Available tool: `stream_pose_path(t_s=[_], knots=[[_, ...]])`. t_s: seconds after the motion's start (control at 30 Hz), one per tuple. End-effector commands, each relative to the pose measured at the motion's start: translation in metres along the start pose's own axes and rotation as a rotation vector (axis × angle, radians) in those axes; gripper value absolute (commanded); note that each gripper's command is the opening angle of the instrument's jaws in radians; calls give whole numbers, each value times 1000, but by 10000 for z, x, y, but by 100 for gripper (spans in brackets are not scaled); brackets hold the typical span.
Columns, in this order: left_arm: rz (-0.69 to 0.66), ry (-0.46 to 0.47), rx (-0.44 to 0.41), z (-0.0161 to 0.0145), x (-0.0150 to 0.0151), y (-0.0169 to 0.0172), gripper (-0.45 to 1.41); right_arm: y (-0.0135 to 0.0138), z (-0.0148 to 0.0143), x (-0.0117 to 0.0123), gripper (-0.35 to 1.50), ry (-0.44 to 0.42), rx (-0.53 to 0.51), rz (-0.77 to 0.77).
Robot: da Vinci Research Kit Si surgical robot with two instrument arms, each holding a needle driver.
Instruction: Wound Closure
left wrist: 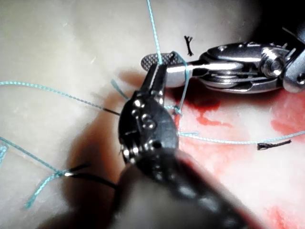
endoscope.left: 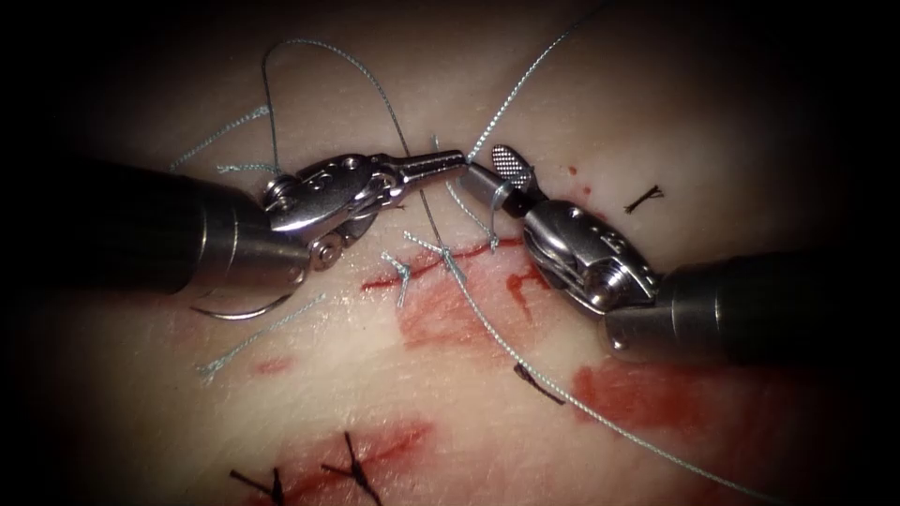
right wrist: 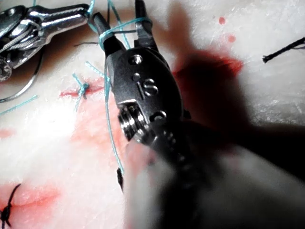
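My left tool (endoscope.left: pixel 459 159) comes in from the left with its jaws shut on the pale blue thread (endoscope.left: pixel 525 80), which runs up and to the right from the tips. Just right of it my right tool (endoscope.left: pixel 483 164) has its jaws open. A loop of thread (endoscope.left: pixel 497 199) is wound round both its jaws, and crosses the gap between them. The curved needle (endoscope.left: pixel 239 312) lies free on the tissue (endoscope.left: pixel 375 375) left of the cut (endoscope.left: pixel 441 264), under the left shaft. The right wrist view shows the loop (right wrist: pixel 107 36) on the right tool (right wrist: pixel 116 12) and the needle (right wrist: pixel 24 90).
Two tied blue stitches (endoscope.left: pixel 403 269) cross the cut, with red fluid (endoscope.left: pixel 637 394) below and to its right. Black stitches (endoscope.left: pixel 352 466) close another cut near the bottom. Short black thread ends (endoscope.left: pixel 645 198) lie on the tissue. A long thread tail (endoscope.left: pixel 600 417) trails to the lower right.
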Motion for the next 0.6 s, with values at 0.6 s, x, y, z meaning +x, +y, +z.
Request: stream_pose_path(t_s=[0.6], knots=[[-222, -166, 20, 9, -62, 19, -45, -4, -3, -21, 51, -127, 20, -20]])
